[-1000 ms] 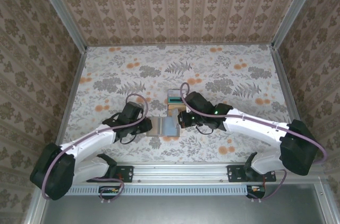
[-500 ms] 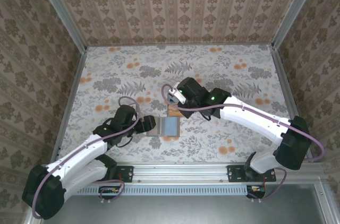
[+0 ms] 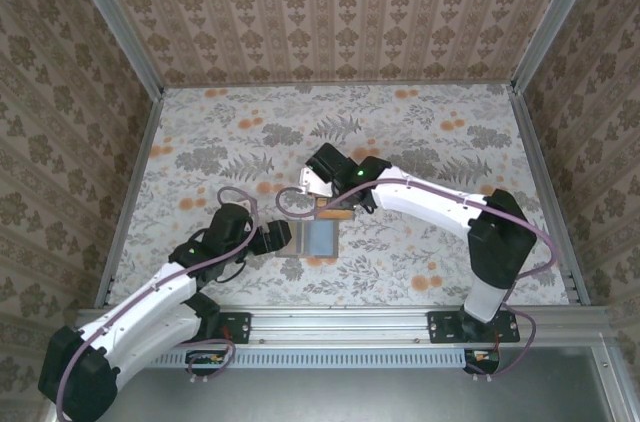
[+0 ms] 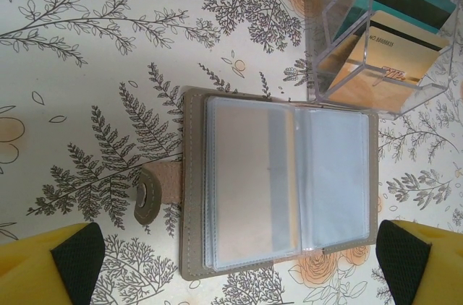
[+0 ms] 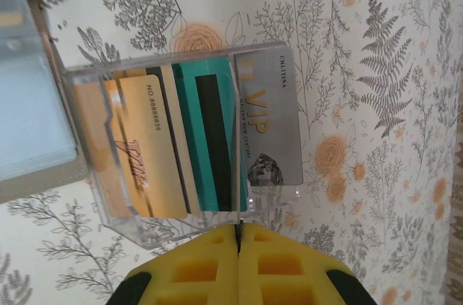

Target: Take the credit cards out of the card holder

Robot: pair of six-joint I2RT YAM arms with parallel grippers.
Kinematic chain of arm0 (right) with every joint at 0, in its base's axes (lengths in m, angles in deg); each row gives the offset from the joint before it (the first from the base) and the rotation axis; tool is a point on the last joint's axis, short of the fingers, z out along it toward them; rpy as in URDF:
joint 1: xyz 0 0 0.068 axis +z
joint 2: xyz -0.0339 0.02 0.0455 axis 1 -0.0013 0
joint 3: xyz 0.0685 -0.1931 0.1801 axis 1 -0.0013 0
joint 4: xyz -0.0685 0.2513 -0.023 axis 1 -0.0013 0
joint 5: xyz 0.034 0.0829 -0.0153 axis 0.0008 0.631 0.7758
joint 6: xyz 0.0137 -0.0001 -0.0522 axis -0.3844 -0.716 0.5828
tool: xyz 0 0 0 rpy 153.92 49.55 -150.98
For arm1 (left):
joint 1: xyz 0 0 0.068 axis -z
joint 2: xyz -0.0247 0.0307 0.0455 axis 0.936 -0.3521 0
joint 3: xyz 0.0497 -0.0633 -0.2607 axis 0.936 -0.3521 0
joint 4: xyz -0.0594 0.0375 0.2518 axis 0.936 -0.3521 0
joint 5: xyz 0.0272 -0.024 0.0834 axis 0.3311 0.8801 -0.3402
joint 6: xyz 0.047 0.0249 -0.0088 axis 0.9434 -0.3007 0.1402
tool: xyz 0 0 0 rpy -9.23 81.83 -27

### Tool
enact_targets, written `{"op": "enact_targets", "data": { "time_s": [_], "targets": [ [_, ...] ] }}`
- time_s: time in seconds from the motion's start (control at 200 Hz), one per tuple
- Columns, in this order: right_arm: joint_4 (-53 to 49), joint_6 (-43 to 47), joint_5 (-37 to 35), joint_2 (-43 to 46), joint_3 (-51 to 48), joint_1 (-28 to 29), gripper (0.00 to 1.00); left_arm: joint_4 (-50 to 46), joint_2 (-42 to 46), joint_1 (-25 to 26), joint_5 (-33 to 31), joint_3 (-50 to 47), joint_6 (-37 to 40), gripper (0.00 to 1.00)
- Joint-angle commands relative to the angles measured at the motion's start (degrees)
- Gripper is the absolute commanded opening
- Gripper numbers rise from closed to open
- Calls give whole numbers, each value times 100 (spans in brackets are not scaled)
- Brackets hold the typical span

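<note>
1. Left gripper (image 4: 239, 261): jaws spread wide, empty. The card holder (image 4: 282, 182) lies open and flat on the floral table (image 4: 87, 66), straight ahead between the fingertips, with its spine running away from the jaws. The left arm is the nearer one.
2. Right gripper (image 5: 237, 247): jaws pressed shut, a thin card held edge-on, at the clear box (image 5: 155, 229) just beyond the holder.
3. Box: rigid clear plastic. Gold card (image 5: 148, 146), teal card (image 5: 210, 139) and silver card (image 5: 273, 124) overlap inside.
4. Holder: taupe rim, glossy clear pockets, snap tab (image 4: 155, 193). One pocket seems to hold a pale card.
</note>
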Motion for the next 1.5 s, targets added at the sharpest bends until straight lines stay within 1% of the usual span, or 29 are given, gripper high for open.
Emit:
{"op": "enact_targets", "data": {
  "time_s": [0.0, 0.54, 0.735, 0.78, 0.84, 0.87, 0.9, 0.915, 1.02, 1.04, 1.195, 1.29, 1.42, 1.495],
  "targets": [
    [172, 501, -307, -205, 393, -86, 0, -54, 90, 11, -62, -76, 40, 100],
    [73, 460, -130, -844, 573, -270, 0, -127, 116, -32, -56, -120, 100, 100],
    [121, 421, -249, -951, 644, -288, 0, -141, 118, -59, -31, -120, 108, 100],
    [160, 409, -316, -970, 681, -304, 6, -146, 109, -59, -32, -120, 111, 100],
    [248, 365, -452, -1016, 738, -322, 8, -147, 116, -68, -26, -119, 108, 100],
    [284, 346, -523, -1037, 773, -341, 11, -147, 116, -68, -22, -111, 109, 100],
    [333, 333, -587, -1072, 804, -358, 18, -142, 116, -75, -27, -111, 108, 100],
    [369, 325, -629, -1084, 815, -372, 19, -143, 116, -76, -23, -115, 112, 100],
    [466, 244, -915, -1177, 902, -426, 21, -143, 107, -85, -18, -111, 116, 100],
    [622, 218, -944, -1190, 919, -440, 21, -147, 107, -85, -6, -111, 121, 100],
    [724, 22, -932, -1087, 903, -461, 24, -157, 107, -107, 17, -111, 133, 100],
    [739, -368, -784, -857, 801, -460, 27, -157, 108, -112, 45, -95, 132, 100],
    [884, -955, -492, -354, 371, -429, 27, -137, 107, -112, 110, -67, 156, 99],
    [874, -1507, -223, 3, 92, -375, 27, -75, 107, -105, 245, -58, 169, 97]
  ]
}}
